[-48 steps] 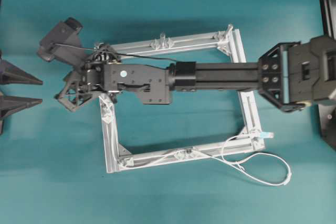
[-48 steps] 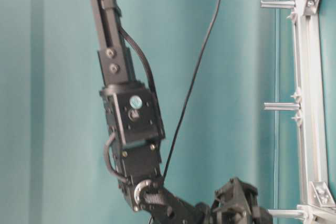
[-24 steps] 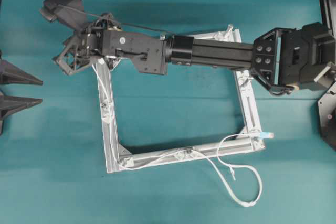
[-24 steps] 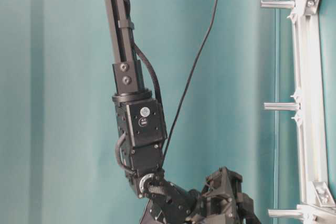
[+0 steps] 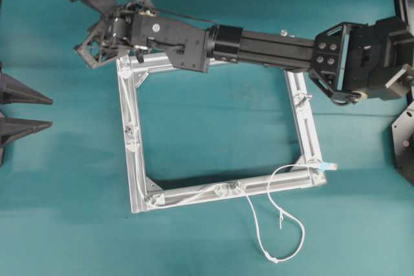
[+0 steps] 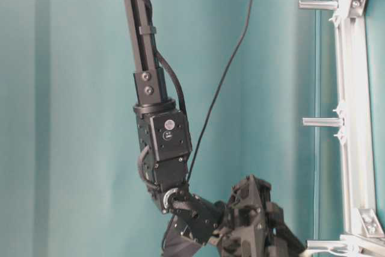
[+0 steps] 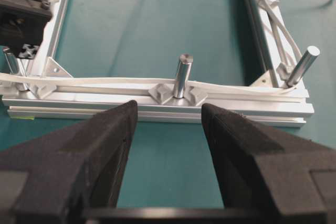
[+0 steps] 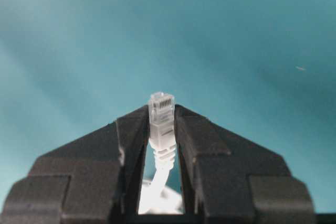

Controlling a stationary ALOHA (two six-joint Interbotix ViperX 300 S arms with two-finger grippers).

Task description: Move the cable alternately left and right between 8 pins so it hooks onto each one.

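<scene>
While the right arm reaches across the frame (image 5: 132, 159) in the overhead view, its right gripper (image 8: 161, 129) sits past the frame's top-left corner, fingers (image 8: 126, 145) clamped narrow on the clear plug (image 8: 161, 107); plug tip pokes out beyond the fingertips, over bare teal counter (image 5: 213, 127).

Cable run, overhead: white cord lies along the left bar and the bottom bar, then leaves the frame nr bottom middle and makes a slack loop on the counter below and left of the bottom-right corner. Other end w/ small bluish plug rests at the bottom-right corner.

Left wrist view: cord passes along the near bar, touching the base of the middle pin (image 7: 182, 74), and reaches the corner pins at both ends; more cord lies along the right-hand bar. Pins upright, silvery. Table-level view shows 3 pins sticking out from the frame edge; white cord discernible at the lowest one.

Left gripper (image 7: 169, 124): fingers spread wide, holding nothing, just short of the near bar, facing the middle pin. In the overhead view it shows as two dark points at the left edge, well apart from the frame.
</scene>
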